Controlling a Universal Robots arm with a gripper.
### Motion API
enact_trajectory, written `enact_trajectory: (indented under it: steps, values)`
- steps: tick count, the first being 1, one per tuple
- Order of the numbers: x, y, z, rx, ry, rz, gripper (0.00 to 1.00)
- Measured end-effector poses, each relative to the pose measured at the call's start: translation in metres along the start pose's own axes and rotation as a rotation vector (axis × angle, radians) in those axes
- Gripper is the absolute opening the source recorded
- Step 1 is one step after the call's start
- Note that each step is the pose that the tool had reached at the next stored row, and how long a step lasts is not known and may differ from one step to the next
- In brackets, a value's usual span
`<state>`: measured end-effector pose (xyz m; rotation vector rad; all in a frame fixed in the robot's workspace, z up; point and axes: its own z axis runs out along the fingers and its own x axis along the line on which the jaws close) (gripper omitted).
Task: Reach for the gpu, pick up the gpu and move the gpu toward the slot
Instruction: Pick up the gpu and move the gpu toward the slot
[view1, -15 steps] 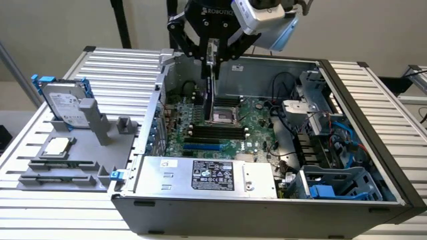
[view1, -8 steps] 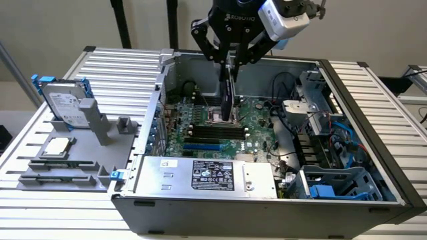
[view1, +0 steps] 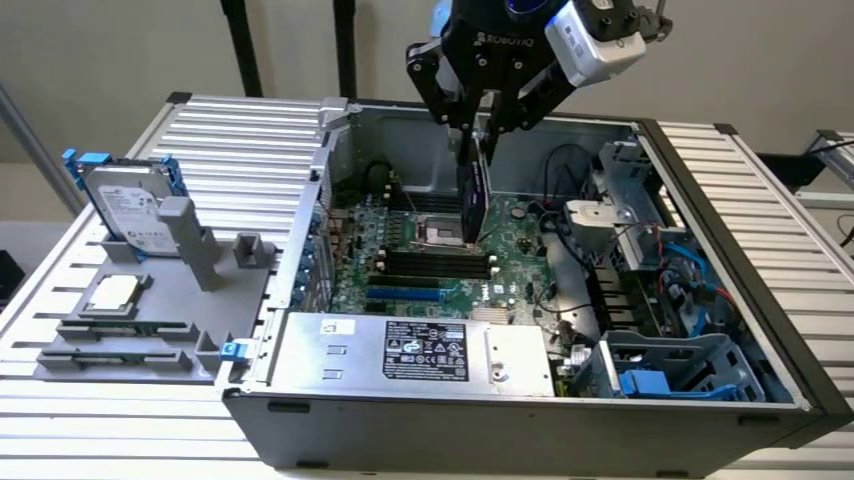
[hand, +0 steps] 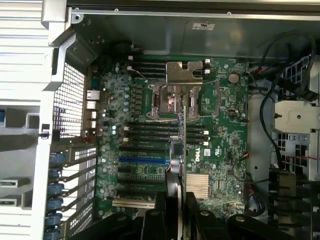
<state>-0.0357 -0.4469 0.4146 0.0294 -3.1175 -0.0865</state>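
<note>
With the tool (view1: 478, 125) clamped on the gpu (view1: 471, 190), the card hangs above the motherboard (view1: 441, 265), not yet seated.

Soft, even light is falling from above in the exterior view; the ribbed table (view1: 747, 190) is glaring near white while the computer case (view1: 534, 420) interior is sitting in shadow; in the wrist view the motherboard (hand: 220, 130) is looking dim, and the gripper (hand: 181, 207) is blurring into blackness.
</note>
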Motion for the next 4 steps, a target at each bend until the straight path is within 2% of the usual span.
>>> enact_trajectory:
  steps: [4]
  values:
    - [0.0000,0.0000,0.0000,0.0000,0.0000,0.000,0.27]
